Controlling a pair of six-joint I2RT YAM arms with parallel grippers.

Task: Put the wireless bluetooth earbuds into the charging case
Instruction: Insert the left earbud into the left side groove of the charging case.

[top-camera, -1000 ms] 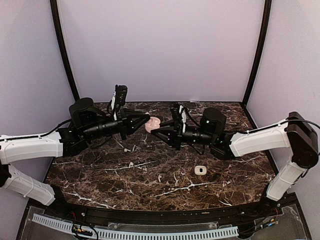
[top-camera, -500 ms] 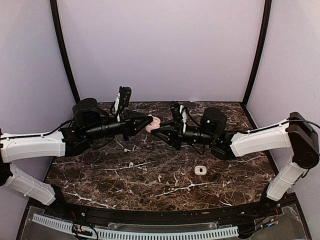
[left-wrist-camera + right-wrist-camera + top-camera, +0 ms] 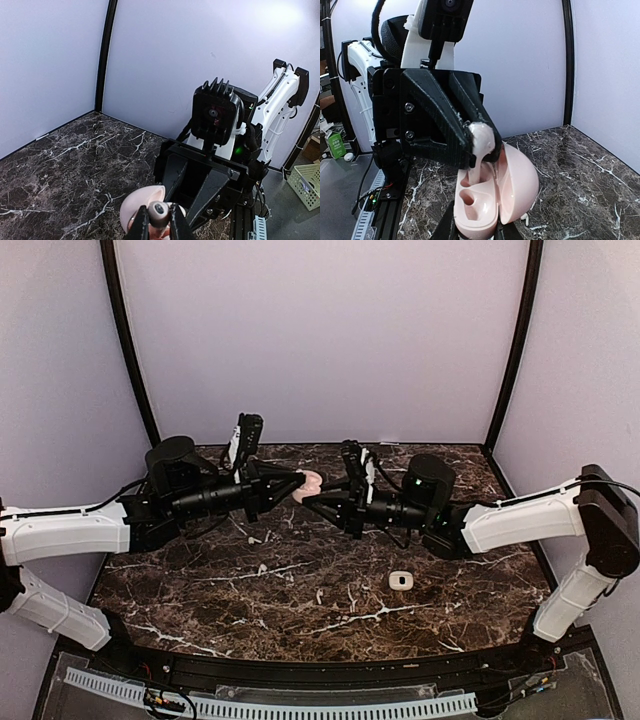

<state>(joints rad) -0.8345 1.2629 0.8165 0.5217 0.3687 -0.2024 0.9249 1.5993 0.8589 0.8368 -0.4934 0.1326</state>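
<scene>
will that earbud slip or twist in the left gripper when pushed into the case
Probably rigid and light: the earbud looks like glossy hard plastic. Its smooth rounded head, pinched at the tips of the left gripper, may twist or slip.

Glossy pale-pink plastic charging case (image 3: pixel 520 185), smooth glossy earbud (image 3: pixel 481 142), polished dark marble table (image 3: pixel 300 590) with white veins, matt lilac walls (image 3: pixel 320 340)

Nothing here can really be read. The black camera box (image 3: pixel 216 112), up and to the right of the pink case (image 3: pixel 141 204), carries a small reddish mark on its face, too blurred to make out. Far to the left of that case, a little green carton (image 3: pixel 337 145) shows a pale patch on its front, too small to read.
</scene>
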